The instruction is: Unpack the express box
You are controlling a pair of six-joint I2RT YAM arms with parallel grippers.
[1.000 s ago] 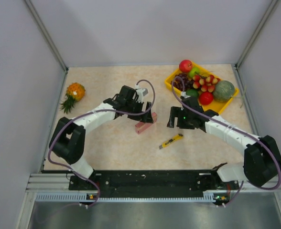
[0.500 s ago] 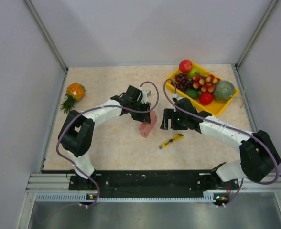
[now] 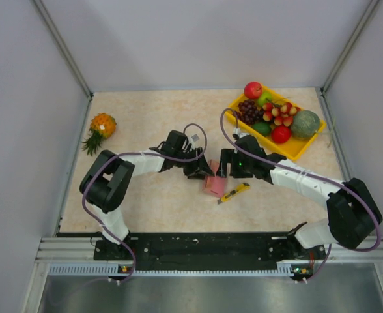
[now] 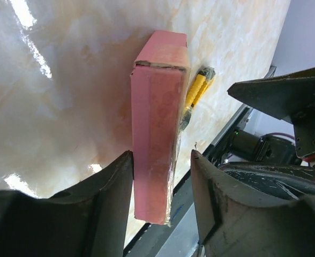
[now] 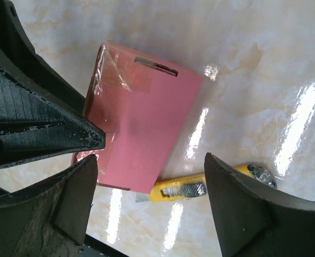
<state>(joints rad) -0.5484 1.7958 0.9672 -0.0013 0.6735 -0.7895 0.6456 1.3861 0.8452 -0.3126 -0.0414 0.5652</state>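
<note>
Left pincer (image 4: 161, 156) straddles box (image 4: 158, 107), pinch cannot be told; right pincer (image 5: 150, 159) spread: a loose hold risks the box tipping onto knife (image 5: 173, 189).

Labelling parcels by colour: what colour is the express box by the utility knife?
The express box is plain pink, clearest in the right wrist view.

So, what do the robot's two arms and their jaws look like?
The left arm and right arm both have white shells with black joints and bases. A thin purple cable loops along each one. The jaws are matte black, thick and wedge-shaped, slightly scuffed.
</note>
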